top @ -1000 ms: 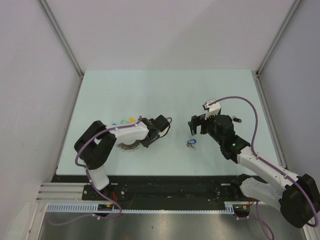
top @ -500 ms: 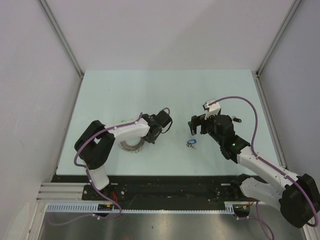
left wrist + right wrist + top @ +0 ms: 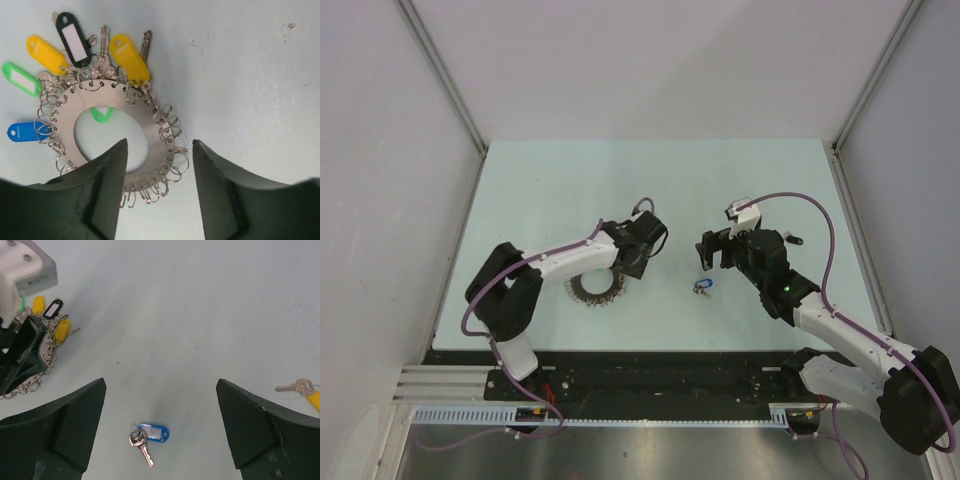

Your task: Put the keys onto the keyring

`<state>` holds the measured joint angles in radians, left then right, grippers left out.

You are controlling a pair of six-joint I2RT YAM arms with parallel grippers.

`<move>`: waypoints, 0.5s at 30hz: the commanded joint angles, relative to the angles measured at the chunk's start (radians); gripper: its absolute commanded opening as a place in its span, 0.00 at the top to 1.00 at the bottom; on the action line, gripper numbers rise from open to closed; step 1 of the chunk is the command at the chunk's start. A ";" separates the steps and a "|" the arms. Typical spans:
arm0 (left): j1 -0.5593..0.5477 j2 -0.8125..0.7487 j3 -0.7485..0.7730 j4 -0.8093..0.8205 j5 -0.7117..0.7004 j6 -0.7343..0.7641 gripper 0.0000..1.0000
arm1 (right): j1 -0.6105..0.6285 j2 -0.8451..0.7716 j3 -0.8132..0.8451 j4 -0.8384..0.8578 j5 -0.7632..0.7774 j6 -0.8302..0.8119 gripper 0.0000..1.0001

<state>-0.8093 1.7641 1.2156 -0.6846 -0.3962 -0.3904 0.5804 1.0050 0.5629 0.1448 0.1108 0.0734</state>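
Observation:
The keyring [image 3: 150,127] is a flat grey disc rimmed with small wire loops, lying on the table [image 3: 595,290]. Keys with black [image 3: 72,37], yellow [image 3: 129,57], green [image 3: 20,77] and blue [image 3: 22,131] tags fan out from its far side. My left gripper [image 3: 159,145] hangs open above the ring's right rim [image 3: 623,268], with nothing pinched. A loose key on a blue tag [image 3: 150,432] lies on the table [image 3: 702,288]. My right gripper [image 3: 160,381] stands wide open just above and behind that key [image 3: 710,262], holding nothing.
Another loose key [image 3: 297,386] with a yellow tag [image 3: 315,400] lies at the right edge of the right wrist view. That view also shows the left gripper [image 3: 25,355] at far left. Aluminium posts and pale walls enclose the table [image 3: 650,180].
The left arm has swung to the right, and the keyring has shifted right along with it. Its coloured tags are now hidden under the arm in the top view. The right arm has not moved.

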 commanded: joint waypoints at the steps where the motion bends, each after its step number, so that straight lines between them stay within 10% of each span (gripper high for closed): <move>1: -0.007 -0.139 -0.042 0.065 -0.021 0.066 0.39 | 0.004 -0.011 0.000 0.038 -0.003 -0.017 0.02; 15: 0.038 -0.100 -0.074 0.066 0.088 0.252 0.69 | 0.007 0.001 0.002 0.044 -0.019 -0.023 0.02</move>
<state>-0.8024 1.6493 1.1530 -0.6521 -0.3489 -0.1997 0.5816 1.0050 0.5629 0.1474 0.0982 0.0711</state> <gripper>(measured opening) 0.334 0.980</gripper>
